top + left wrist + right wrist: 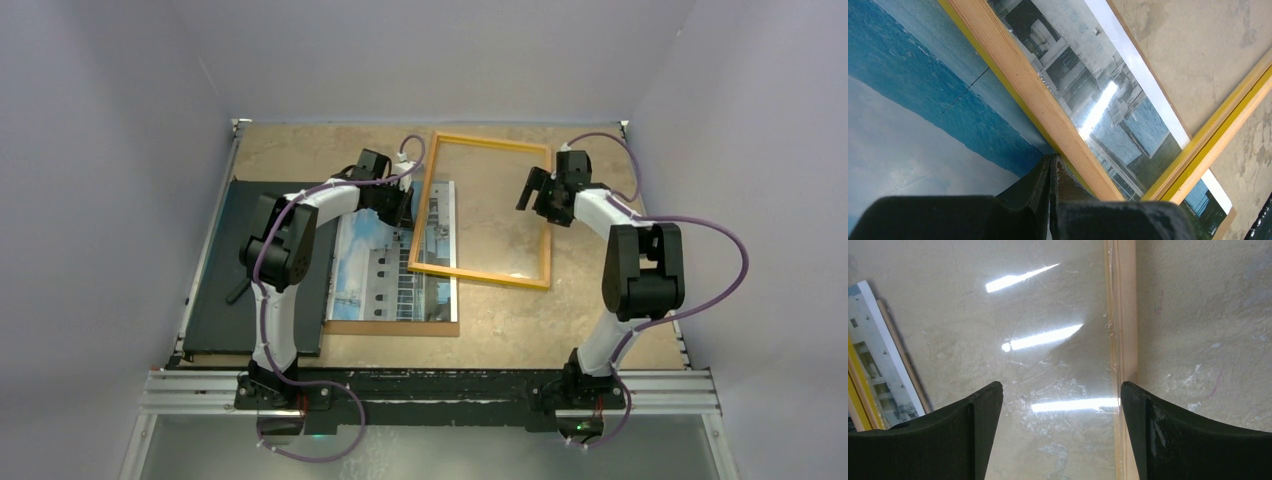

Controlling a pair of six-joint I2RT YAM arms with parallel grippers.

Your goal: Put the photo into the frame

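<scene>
- The left gripper [404,207] is shut tight. I see nothing between its fingers. Its tips sit on the photo [385,270], right against the left side of the frame [480,275].
- The photo lies flat on a brown backing board [390,327], to the left of the table's [560,330] middle. It is not in the frame yet. Its right edge is tucked under the frame's left side.
- The frame lies crooked, half on the photo and half on the table. If the left tips push it, I think the photo could slide along with it, or its edge could bend.
- The tips press on the print, so they might scratch it.
- The right gripper [1060,390] is wide open and holds nothing. It hangs over the clear pane, next to the frame's right side.
- If it grabs only that one side, the frame could tip or swing and knock the photo off its board.
</scene>
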